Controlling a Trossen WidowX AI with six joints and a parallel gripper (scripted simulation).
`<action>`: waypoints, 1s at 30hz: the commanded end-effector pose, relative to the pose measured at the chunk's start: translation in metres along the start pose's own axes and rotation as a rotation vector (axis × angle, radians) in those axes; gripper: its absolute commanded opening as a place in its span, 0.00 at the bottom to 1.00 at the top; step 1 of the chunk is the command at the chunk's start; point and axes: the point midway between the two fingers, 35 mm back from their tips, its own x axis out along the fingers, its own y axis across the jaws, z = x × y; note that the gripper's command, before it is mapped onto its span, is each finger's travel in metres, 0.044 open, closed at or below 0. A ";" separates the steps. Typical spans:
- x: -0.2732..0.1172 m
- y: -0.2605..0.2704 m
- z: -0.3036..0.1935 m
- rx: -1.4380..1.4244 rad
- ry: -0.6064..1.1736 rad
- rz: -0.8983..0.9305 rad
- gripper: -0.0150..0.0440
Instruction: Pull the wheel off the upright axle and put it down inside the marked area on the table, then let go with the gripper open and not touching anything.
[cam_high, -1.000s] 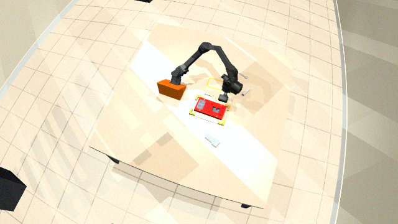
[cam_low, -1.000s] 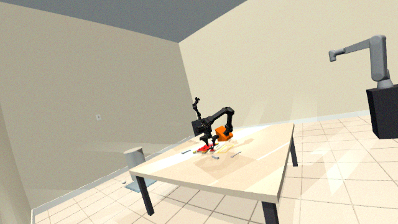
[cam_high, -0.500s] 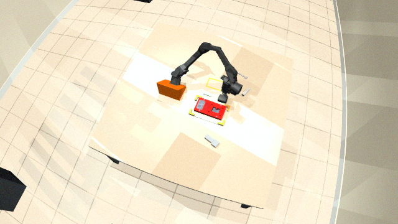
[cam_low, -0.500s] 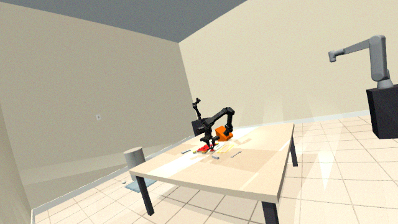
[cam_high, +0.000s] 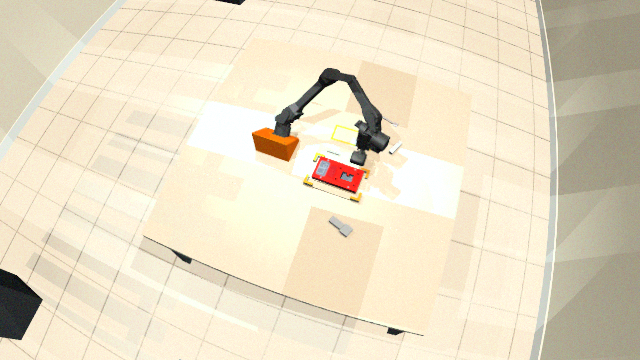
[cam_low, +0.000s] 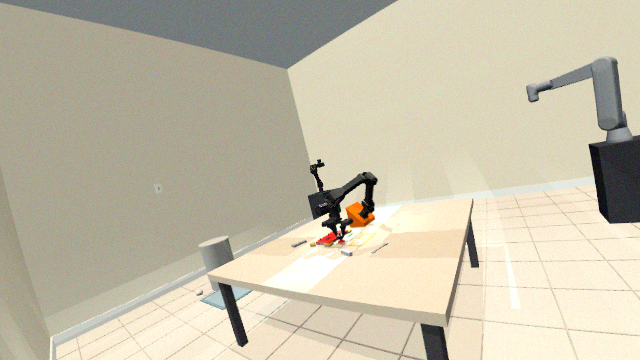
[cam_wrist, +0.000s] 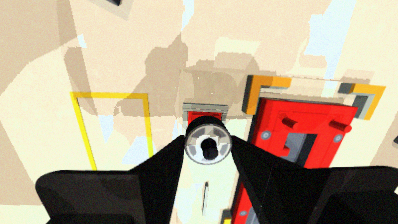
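My top view looks steeply down from high up, taking in the whole surface (cam_high: 250, 240). My exterior view stands far off at a corner, facing the walls. My wrist view looks straight down, close, sharing the red board (cam_wrist: 300, 135) with both.

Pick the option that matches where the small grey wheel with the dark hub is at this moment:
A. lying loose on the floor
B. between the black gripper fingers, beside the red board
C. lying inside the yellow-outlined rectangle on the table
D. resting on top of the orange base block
B: in the wrist view the small grey wheel sits between the black fingers of the gripper, which is shut on it, with the yellow-outlined rectangle off to one side and the red board to the other.
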 end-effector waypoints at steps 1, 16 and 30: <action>-0.002 0.000 0.000 -0.004 0.000 -0.001 0.25; -0.007 0.000 0.000 -0.003 -0.001 -0.001 0.25; -0.011 0.000 0.001 -0.002 -0.002 0.000 0.25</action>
